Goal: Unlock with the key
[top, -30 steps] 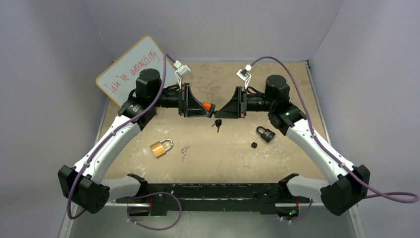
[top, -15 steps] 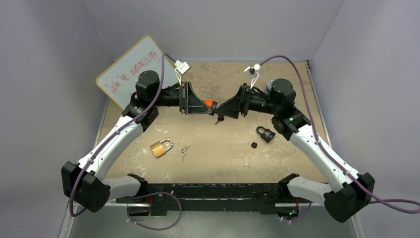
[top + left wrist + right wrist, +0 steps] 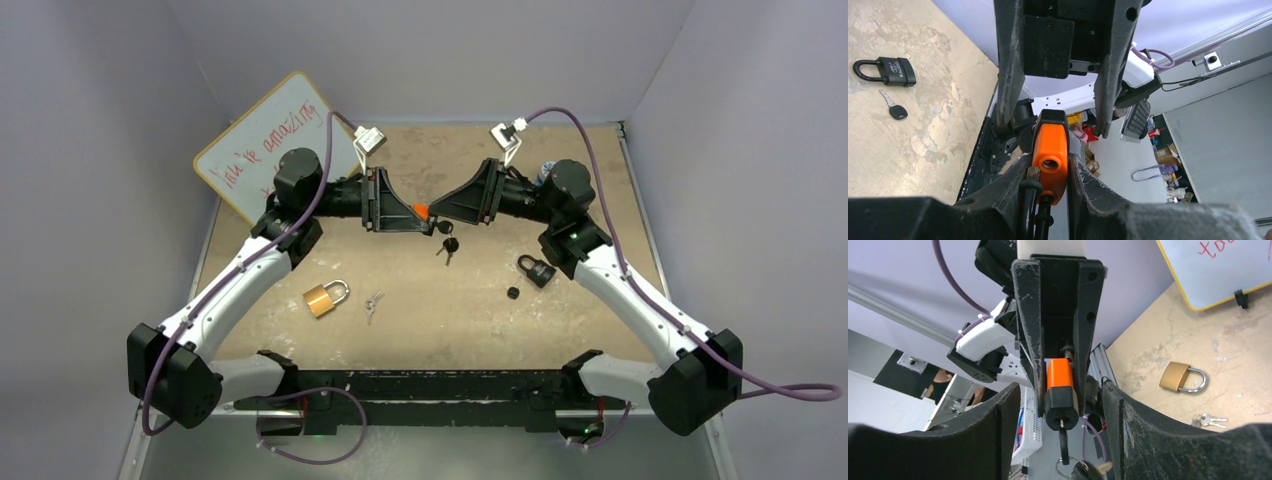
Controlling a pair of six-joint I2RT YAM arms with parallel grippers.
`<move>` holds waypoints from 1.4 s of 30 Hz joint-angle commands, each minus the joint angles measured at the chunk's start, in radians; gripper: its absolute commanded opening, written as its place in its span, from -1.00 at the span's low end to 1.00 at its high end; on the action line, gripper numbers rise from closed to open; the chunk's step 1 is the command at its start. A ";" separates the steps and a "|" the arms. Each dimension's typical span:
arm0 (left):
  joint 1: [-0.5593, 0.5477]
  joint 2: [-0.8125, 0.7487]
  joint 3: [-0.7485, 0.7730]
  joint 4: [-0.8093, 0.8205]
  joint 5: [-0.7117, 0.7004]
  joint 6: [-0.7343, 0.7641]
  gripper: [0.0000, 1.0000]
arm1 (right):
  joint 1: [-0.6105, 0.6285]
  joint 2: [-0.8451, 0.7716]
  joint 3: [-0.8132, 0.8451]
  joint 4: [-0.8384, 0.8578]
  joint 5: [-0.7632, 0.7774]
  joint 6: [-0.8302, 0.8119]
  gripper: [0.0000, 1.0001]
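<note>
My left claw pinches the orange lock and holds it in the air above the middle of the bench. The key sits in the keyhole at the black end of the lock, and its ring hangs below. My right claw is spread and faces the lock closely; its fingers do not touch the key. So I judge that the inserting is done. The lock is already open. In the left wrist view one hole in the lock top looks empty, and one leg of the shackle is already out.
</note>
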 commanded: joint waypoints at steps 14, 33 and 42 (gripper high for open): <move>0.002 0.023 -0.003 0.119 -0.052 -0.038 -0.96 | 0.015 0.006 -0.006 0.003 -0.039 0.041 -0.86; 0.119 -0.124 -0.187 0.146 -0.137 -0.073 0.30 | 0.010 -0.032 -0.058 -0.024 0.050 0.089 -1.00; 0.148 -0.122 -0.248 0.210 -0.129 -0.137 -0.16 | 0.010 -0.041 -0.067 0.092 -0.036 0.047 -1.00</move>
